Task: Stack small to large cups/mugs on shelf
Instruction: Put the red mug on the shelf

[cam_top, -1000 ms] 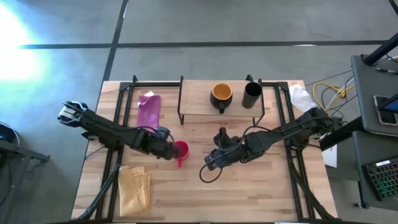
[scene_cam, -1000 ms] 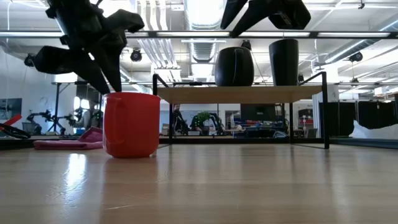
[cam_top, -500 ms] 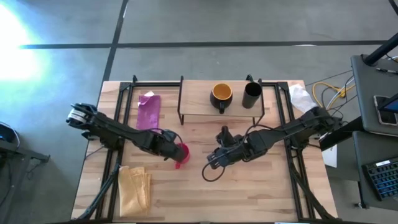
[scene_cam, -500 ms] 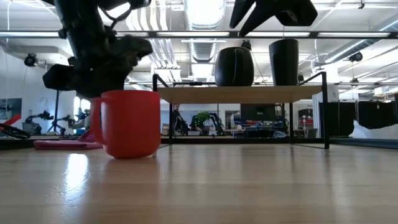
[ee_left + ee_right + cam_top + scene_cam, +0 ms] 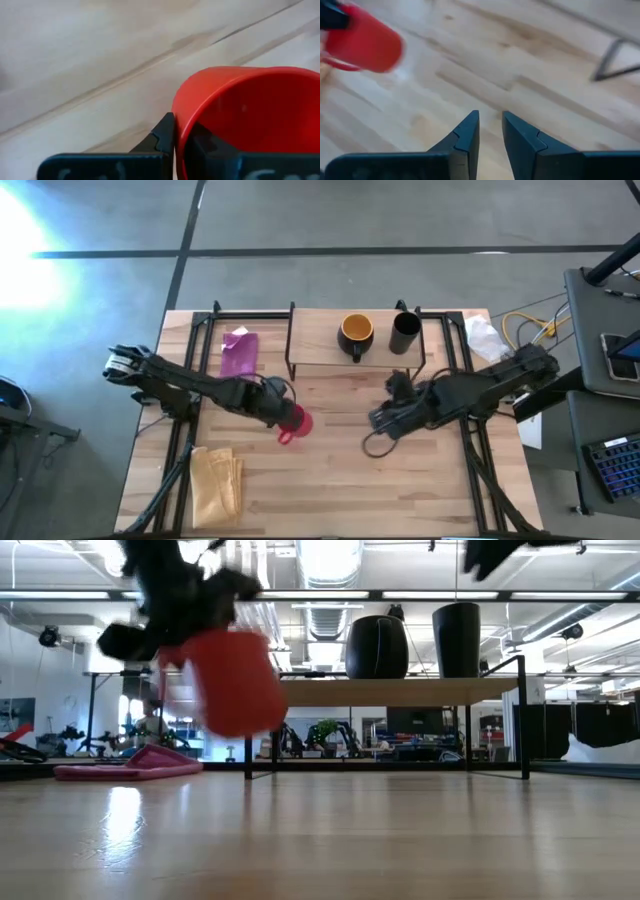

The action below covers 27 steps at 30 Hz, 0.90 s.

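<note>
Left pincer grips red mug rim, airborne, tilted.

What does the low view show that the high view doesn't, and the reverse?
Only the low view shows the red mug lifted clear of the tabletop and tilted. Only the high view shows the yellow cloth, the right gripper over bare table right of centre, and the wider mug's yellow-orange inside. Both show the left gripper holding the red mug, and two dark cups on the shelf.

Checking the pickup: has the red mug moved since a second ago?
Yes. The red mug, gripped by the left tool, is off the table and tilted, now level with the shelf board.
</note>
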Each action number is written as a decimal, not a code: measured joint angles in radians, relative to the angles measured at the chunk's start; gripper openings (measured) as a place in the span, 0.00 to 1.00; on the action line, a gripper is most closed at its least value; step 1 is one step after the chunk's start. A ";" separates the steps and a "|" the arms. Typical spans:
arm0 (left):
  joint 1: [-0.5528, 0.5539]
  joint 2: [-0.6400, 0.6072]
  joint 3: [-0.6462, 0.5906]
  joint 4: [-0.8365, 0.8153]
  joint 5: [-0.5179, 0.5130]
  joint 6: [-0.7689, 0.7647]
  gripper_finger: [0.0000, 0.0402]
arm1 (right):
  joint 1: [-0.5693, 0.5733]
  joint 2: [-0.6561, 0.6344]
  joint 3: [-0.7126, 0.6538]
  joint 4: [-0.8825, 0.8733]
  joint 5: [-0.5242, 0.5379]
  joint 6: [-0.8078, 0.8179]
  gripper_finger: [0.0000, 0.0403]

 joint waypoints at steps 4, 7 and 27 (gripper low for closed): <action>0.057 -0.035 0.157 -0.135 -0.045 0.006 0.00 | 0.032 -0.090 0.000 -0.174 0.049 0.061 0.18; 0.120 -0.018 0.308 -0.270 -0.087 0.034 0.00 | 0.053 -0.165 0.000 -0.258 0.097 0.093 0.17; 0.490 0.429 1.139 -0.804 -0.042 0.236 0.00 | 0.070 -0.495 -0.191 -0.286 0.132 -0.015 0.17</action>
